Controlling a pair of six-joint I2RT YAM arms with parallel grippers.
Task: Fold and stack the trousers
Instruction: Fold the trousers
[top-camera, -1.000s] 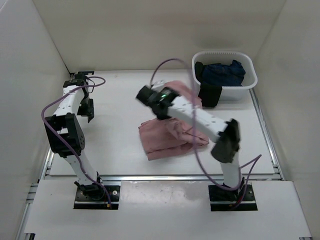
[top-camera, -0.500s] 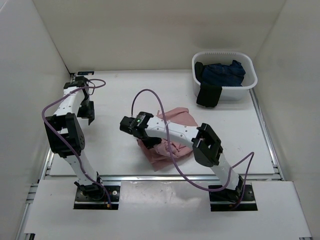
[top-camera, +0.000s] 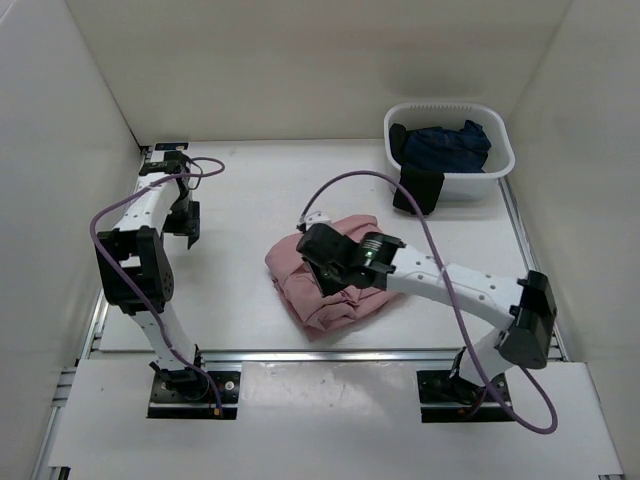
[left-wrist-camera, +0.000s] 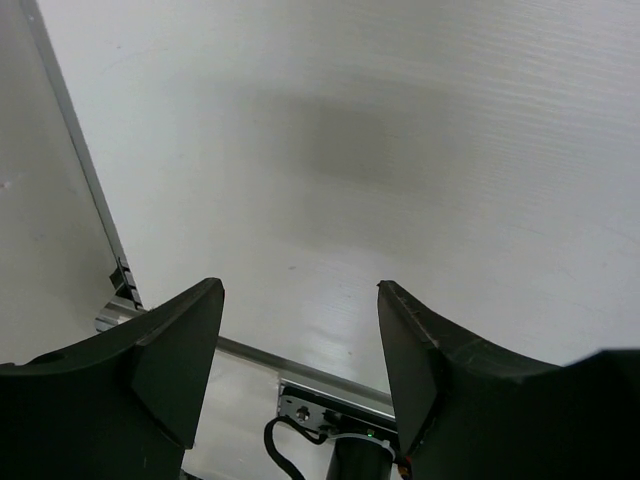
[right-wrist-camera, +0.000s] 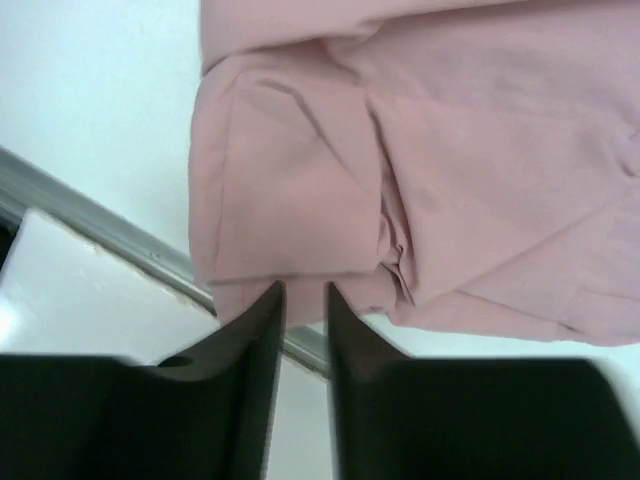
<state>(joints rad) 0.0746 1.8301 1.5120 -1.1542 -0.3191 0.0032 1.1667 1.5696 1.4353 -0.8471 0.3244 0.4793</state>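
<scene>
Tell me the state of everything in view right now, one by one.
Dusty-pink soft fabric trousers: folded into a bundle, lying on the table.
Left gripper: jaws open, empty, over bare table.
Right gripper: jaws almost shut, empty, over the trousers' edge.
White plastic basket: holds a dark navy garment; a black garment hangs over its rim.

Plain white walls (top-camera: 300, 60) enclose a white table (top-camera: 240, 200) edged by a metal rail (top-camera: 330, 353).

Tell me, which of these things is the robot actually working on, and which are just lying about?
In the job:
pink trousers
right gripper, just above them

Lying about:
white basket
dark navy garment inside it
black garment draped over its front wall
left gripper, open and idle
</scene>
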